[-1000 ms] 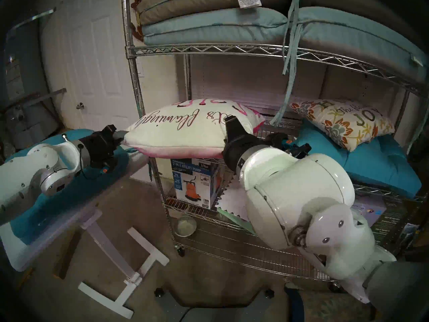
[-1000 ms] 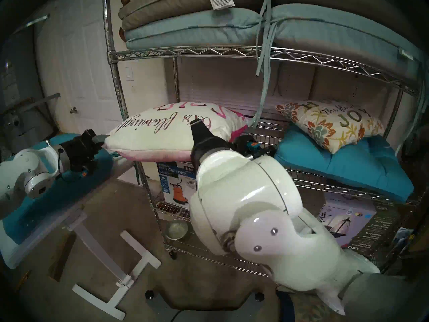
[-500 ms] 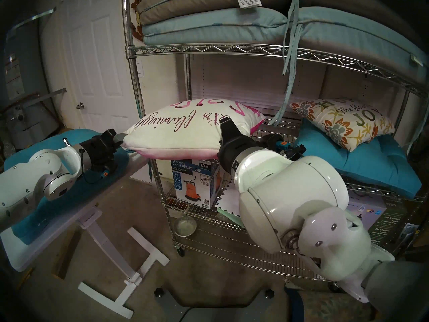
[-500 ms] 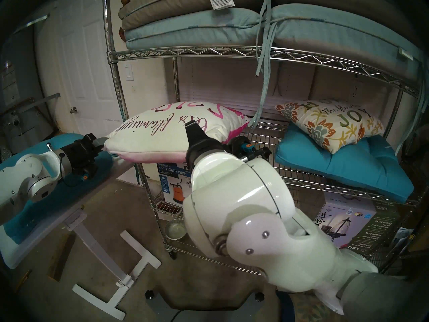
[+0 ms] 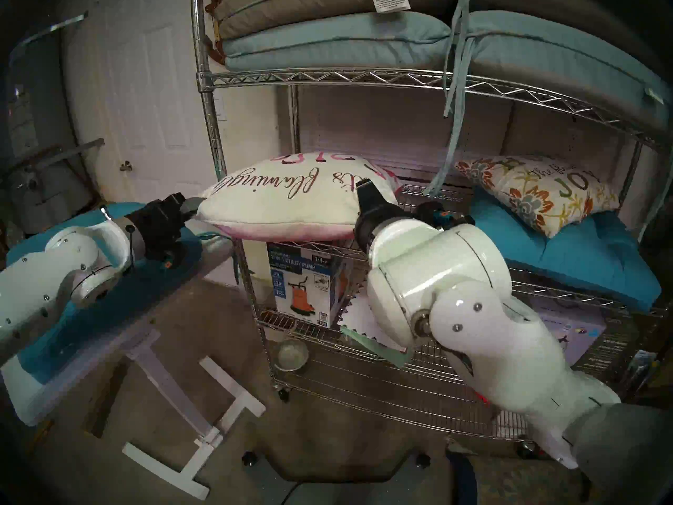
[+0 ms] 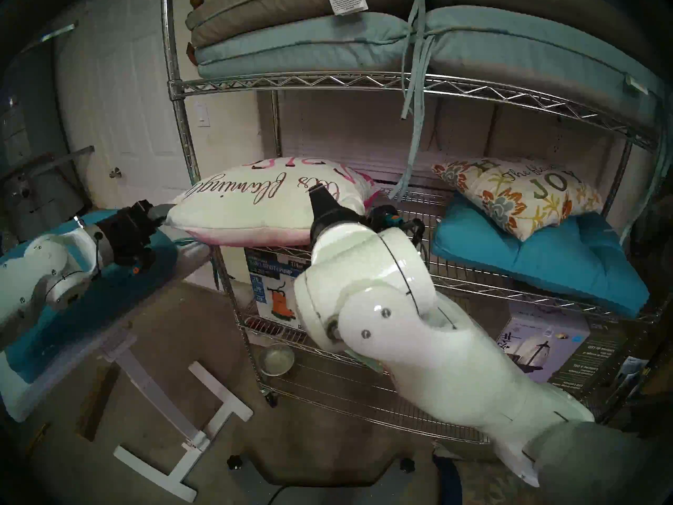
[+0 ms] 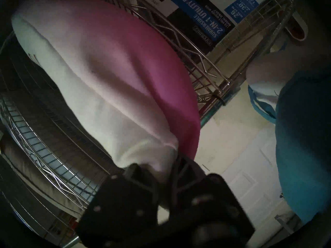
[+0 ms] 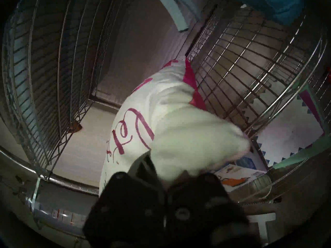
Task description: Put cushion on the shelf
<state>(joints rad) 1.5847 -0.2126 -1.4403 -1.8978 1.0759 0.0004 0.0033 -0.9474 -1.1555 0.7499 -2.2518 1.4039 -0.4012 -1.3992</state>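
Note:
A white cushion (image 5: 287, 198) (image 6: 255, 205) with pink script and a pink underside hangs between my two grippers at the left end of the shelf's (image 5: 364, 77) middle tier. Its far right part lies over the wire grid (image 8: 250, 63); its left part sticks out past the shelf's left post. My left gripper (image 5: 191, 211) (image 7: 166, 168) is shut on the cushion's left corner. My right gripper (image 5: 366, 198) (image 8: 166, 170) is shut on the cushion's near right edge, one finger lying on top.
A teal cushion (image 5: 582, 260) with a floral "JOY" pillow (image 5: 535, 191) fills the middle tier's right half. Stacked seat pads (image 5: 364, 34) load the top tier, their ties (image 5: 451, 103) dangling. A pump box (image 5: 306, 282) stands below. A white table (image 5: 109, 347) with a teal cushion stands left.
The cushion has hardly moved, and its right end is still over the grid. The right elbow has swung inward and forward.

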